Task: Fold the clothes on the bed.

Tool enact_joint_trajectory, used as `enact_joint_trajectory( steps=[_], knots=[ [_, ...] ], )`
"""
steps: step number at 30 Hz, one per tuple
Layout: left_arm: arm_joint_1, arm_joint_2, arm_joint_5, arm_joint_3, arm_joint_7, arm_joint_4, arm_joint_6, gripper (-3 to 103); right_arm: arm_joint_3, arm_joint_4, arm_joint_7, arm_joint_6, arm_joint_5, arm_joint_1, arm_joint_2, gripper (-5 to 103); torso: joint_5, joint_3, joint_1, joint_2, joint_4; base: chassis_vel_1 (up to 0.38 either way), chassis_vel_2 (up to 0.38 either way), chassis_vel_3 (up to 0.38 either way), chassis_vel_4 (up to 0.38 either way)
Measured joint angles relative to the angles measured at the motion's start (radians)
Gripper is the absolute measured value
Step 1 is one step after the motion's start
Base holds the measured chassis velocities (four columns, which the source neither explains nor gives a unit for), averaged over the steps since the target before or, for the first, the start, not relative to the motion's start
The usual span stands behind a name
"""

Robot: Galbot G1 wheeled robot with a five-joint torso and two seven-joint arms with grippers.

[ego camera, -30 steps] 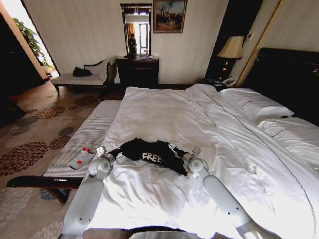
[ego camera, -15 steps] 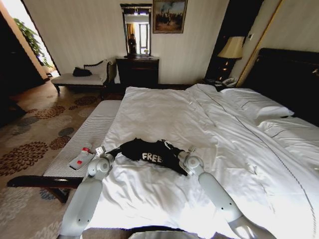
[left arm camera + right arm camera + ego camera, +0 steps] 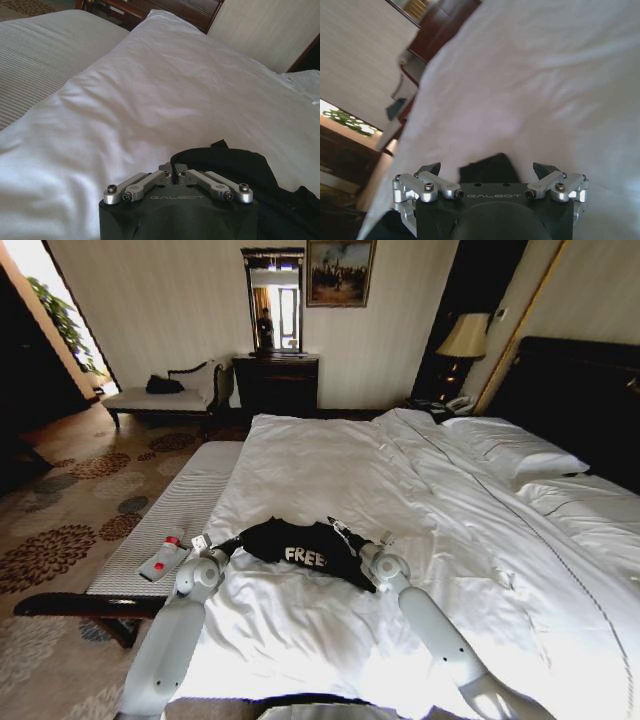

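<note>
White "FREE" on black T-shirt [image 3: 300,543]; "GALBOT" on left claw [image 3: 176,176], right claw [image 3: 490,172].

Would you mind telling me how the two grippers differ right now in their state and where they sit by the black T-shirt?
The left gripper is shut on a fold of the black T-shirt, while the right gripper is open, with dark cloth lying between its spread fingers. In the head view the left gripper sits at the shirt's left end, near the bed's edge; the right gripper sits at the shirt's right end, farther in. The left rests low on the white bedding; the right is moving just above it.
</note>
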Motion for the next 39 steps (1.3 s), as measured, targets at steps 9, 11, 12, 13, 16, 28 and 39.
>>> enact_joint_trajectory(
  steps=[9, 11, 12, 13, 16, 28, 39],
  knots=[
    [0.000, 0.007, -0.002, -0.001, 0.000, 0.000, 0.001, 1, 0.011, -0.033, 0.018, -0.040, 0.007, 0.002, 0.020, 100, -0.0001, 0.000, 0.000, 0.000, -0.0001, 0.000, 0.000, 0.000, 0.000],
    [0.001, 0.006, -0.003, -0.002, 0.000, -0.001, 0.001, 1, 0.012, -0.024, 0.019, -0.052, 0.037, -0.002, 0.025, 100, -0.0001, 0.000, 0.000, 0.000, -0.0001, 0.000, 0.000, 0.000, 0.000],
    [0.001, 0.006, -0.003, -0.003, 0.000, -0.001, 0.001, 1, 0.014, -0.015, 0.020, -0.060, 0.060, -0.007, 0.029, 100, -0.0001, 0.000, 0.000, 0.000, -0.0001, 0.000, 0.000, 0.000, 0.000],
    [0.002, 0.006, -0.003, -0.003, 0.000, -0.001, 0.001, 1, 0.015, -0.007, 0.020, -0.067, 0.075, -0.011, 0.032, 100, -0.0001, 0.000, 0.000, 0.000, -0.0001, 0.000, 0.000, 0.000, 0.000],
    [0.005, 0.006, -0.003, -0.005, 0.000, -0.002, 0.001, 1, 0.019, 0.033, 0.016, -0.085, 0.126, -0.029, 0.049, 100, -0.0001, 0.000, 0.000, 0.000, 0.0000, 0.000, 0.000, 0.000, 0.000],
    [0.005, 0.004, -0.002, -0.006, -0.002, -0.004, 0.001, 1, 0.017, 0.105, -0.032, -0.058, 0.115, -0.045, 0.052, 100, -0.0001, 0.000, 0.000, 0.000, 0.0000, 0.000, 0.000, 0.000, 0.000],
    [0.001, -0.001, 0.000, 0.000, -0.004, 0.002, 0.001, 1, 0.030, 0.099, -0.063, -0.047, 0.079, -0.084, 0.036, 94, 0.0000, 0.000, 0.000, 0.000, -0.0001, 0.000, 0.000, 0.000, 0.000]
  ],
)
